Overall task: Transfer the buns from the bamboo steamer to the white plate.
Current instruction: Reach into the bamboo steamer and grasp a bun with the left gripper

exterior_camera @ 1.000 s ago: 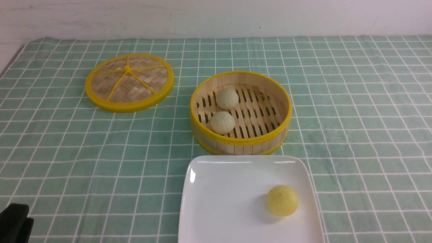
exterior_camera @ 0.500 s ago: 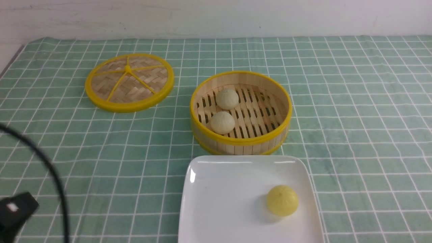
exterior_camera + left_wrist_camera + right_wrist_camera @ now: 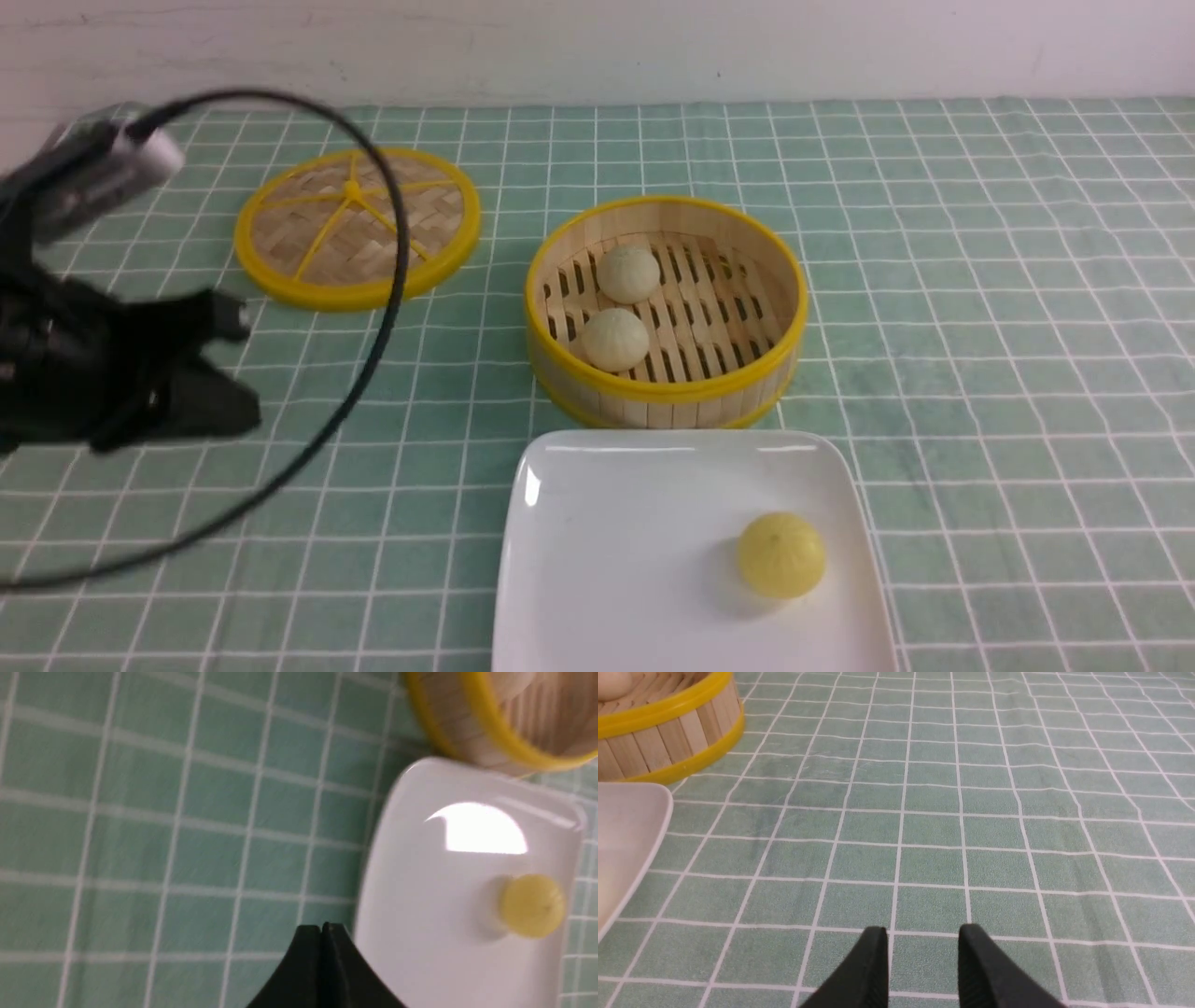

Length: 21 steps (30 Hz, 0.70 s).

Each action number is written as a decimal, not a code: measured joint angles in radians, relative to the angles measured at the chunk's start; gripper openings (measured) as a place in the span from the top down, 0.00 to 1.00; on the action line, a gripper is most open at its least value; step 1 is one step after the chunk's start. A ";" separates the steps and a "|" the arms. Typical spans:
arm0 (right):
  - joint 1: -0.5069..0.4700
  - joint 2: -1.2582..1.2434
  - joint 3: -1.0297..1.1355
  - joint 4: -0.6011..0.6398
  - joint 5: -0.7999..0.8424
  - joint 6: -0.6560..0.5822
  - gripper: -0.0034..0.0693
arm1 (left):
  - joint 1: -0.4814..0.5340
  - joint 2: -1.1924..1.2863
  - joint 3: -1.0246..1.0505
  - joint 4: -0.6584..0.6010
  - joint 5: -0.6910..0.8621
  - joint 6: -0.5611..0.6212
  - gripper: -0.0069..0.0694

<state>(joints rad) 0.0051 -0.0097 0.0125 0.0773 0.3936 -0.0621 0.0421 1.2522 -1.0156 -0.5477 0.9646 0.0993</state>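
Two pale cream buns (image 3: 628, 273) (image 3: 615, 339) lie in the left half of the bamboo steamer (image 3: 775, 280), which stands in the middle of the cloth. Just in front of it is the white plate (image 3: 616, 560), carrying only a bright yellow bun (image 3: 780, 554). My left arm (image 3: 93, 355) hovers, blurred, over the cloth left of the steamer. In the left wrist view the left gripper (image 3: 322, 927) is shut with nothing in it, beside the plate (image 3: 420, 933). My right gripper (image 3: 923, 933) stands open over bare cloth, right of the steamer (image 3: 668, 732) and the plate (image 3: 626, 830).
The flat woven lid (image 3: 358, 227) with its yellow rim lies at the back left. A black cable (image 3: 397, 271) loops from the left arm across the lid and the cloth. A green checked cloth (image 3: 980, 373) covers the table up to the white wall.
My left arm has swung up from the bottom left corner to beside the lid, its cable looping with it. The buns, steamer and plate have not moved.
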 joint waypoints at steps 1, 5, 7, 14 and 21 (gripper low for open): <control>0.000 0.000 0.000 0.000 0.000 0.000 0.62 | -0.002 0.021 -0.025 -0.017 0.011 0.010 0.91; 0.000 0.000 0.000 0.000 0.000 0.000 0.62 | -0.085 0.234 -0.272 -0.043 0.104 0.007 0.91; 0.000 0.000 0.000 0.000 0.000 0.000 0.62 | -0.158 0.303 -0.351 -0.012 0.107 -0.038 0.91; 0.000 0.000 0.000 0.000 0.000 0.000 0.62 | -0.404 0.532 -0.594 0.256 0.057 -0.232 0.82; 0.000 0.000 0.000 0.000 0.000 0.000 0.62 | -0.574 0.701 -0.741 0.467 -0.004 -0.338 0.57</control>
<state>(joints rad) 0.0051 -0.0097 0.0125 0.0773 0.3936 -0.0621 -0.5318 1.9535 -1.7568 -0.0807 0.9607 -0.2384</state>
